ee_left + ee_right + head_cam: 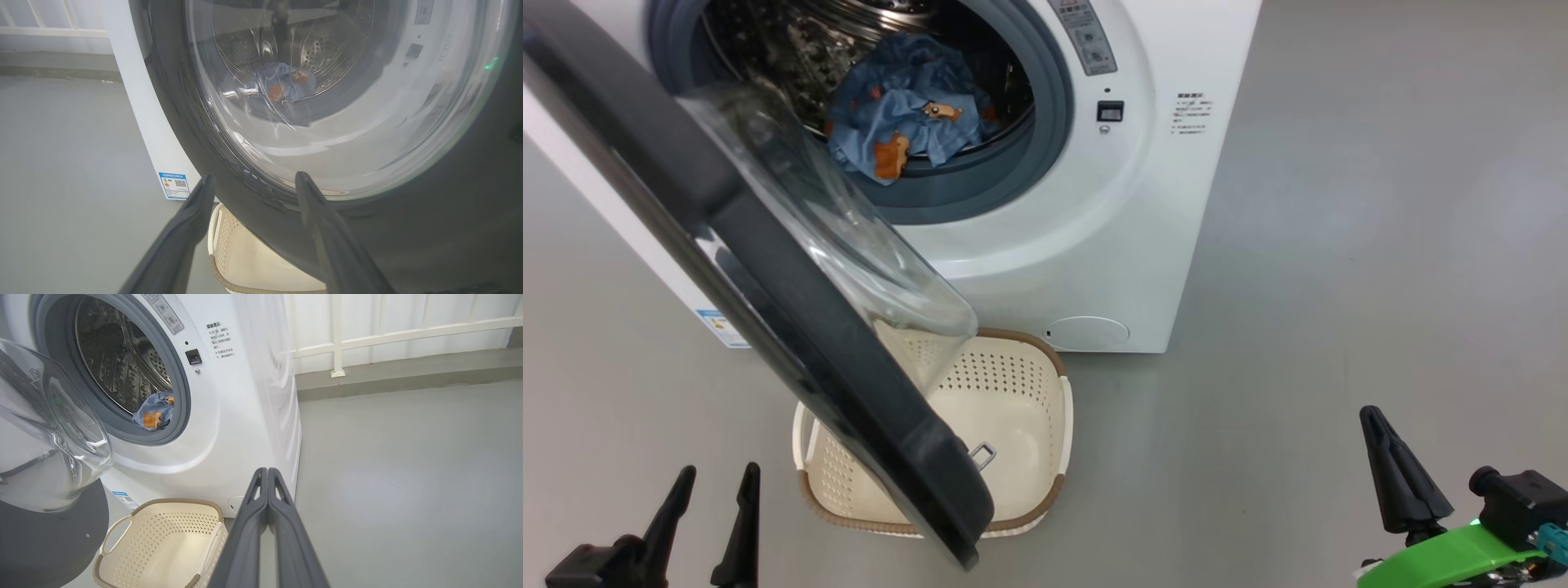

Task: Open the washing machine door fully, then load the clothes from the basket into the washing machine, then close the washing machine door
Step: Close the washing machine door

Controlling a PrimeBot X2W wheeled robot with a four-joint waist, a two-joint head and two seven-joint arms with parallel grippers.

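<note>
The left gripper (721, 474) has its jaws spread wide with nothing between them. In the left wrist view the left gripper (255, 177) points at the outer face of the door (449, 228), whose black rim lies just beyond the two fingertips; whether they touch it cannot be told. Through the door's glass, up beyond those jaws, the clothes (286, 83) show inside the drum. Below the jaws, the basket (245, 265) sits on the floor under the door. The right gripper (1372, 416) has its jaws pressed together, gripping nothing. In the right wrist view the right gripper (267, 470) points at the lower corner of the washer (229, 416), well apart from it. The basket (179, 501) stands to the left of those closed jaws and nearer than the washer, touching nothing but the floor. The clothes (154, 414) lie up and left of the jaws, in the drum mouth against the grey gasket. From the head, the door (768, 269) hangs swung out over the basket (1058, 359), between the two grippers and closer to the left one. Beyond them, the clothes (907, 114) rest heaped in the washer (1094, 229).
</note>
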